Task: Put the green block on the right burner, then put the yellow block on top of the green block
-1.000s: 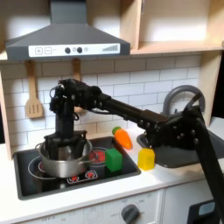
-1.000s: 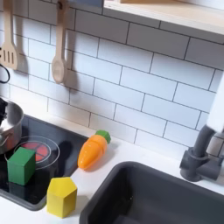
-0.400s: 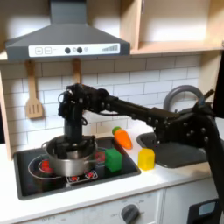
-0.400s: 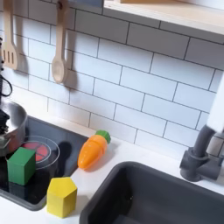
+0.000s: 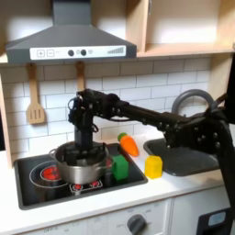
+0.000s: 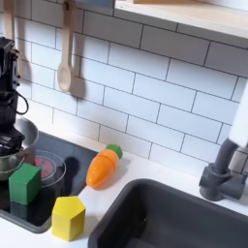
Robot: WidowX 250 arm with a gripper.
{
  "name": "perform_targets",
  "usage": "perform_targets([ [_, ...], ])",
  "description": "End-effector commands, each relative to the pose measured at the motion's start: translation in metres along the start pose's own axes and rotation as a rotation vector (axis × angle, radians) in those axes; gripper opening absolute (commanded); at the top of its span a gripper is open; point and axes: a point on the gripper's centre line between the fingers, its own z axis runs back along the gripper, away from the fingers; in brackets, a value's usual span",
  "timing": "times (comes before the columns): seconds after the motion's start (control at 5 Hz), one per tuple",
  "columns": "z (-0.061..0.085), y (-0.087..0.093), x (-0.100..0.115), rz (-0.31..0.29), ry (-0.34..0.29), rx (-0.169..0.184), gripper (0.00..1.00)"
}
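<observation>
the gripper [image 5: 85,145] is down in the pot [image 5: 81,166]; its jaw state cannot be told. the green block [image 5: 119,168] sits just beside the pot, the yellow block [image 5: 153,166] farther off. fetching green seems the step; next, reaching it.

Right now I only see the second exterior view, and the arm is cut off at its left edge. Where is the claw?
Observer: In the first exterior view the claw is down at the silver pot on the stove.
Operator: What's to the pot's left there?
Observer: A red burner ring, uncovered.
Operator: Anything above the stove?
Observer: A grey range hood.
</observation>
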Motion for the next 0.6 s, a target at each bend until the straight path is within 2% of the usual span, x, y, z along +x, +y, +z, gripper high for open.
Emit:
perform_targets([
  [0.0,0.004,-0.001,0.01,0.012,-0.015,0.021,1.0],
  [0.2,0.017,0.006,0.021,0.031,-0.065,0.028,1.0],
  [0.4,0.022,0.005,0.035,0.036,-0.09,0.021,1.0],
])
